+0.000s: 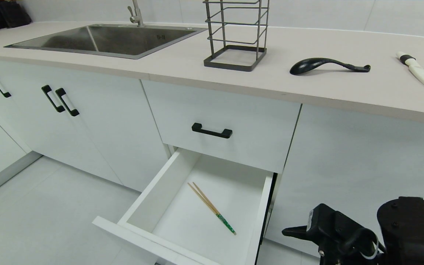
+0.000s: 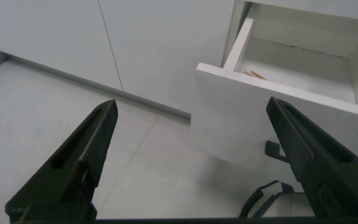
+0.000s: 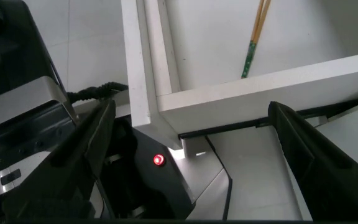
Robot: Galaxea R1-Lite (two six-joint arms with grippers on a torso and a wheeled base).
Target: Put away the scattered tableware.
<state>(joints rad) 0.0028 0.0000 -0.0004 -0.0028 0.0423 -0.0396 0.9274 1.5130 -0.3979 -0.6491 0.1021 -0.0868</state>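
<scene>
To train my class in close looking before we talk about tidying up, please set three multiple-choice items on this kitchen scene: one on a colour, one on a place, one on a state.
1. What colour is the spoon on the counter?
A white; B black; C red.

2. Where do the chopsticks lie?
A on the counter; B in a cup; C in the open lower drawer.

3. How is the left gripper?
A open, holding nothing; B shut on the chopsticks; C shut on the spoon.

Key:
1 B, the spoon is dark all over against the pale counter.
2 C, the pair lies on the drawer's white floor.
3 A, its fingers stand wide apart with nothing between them.
</scene>
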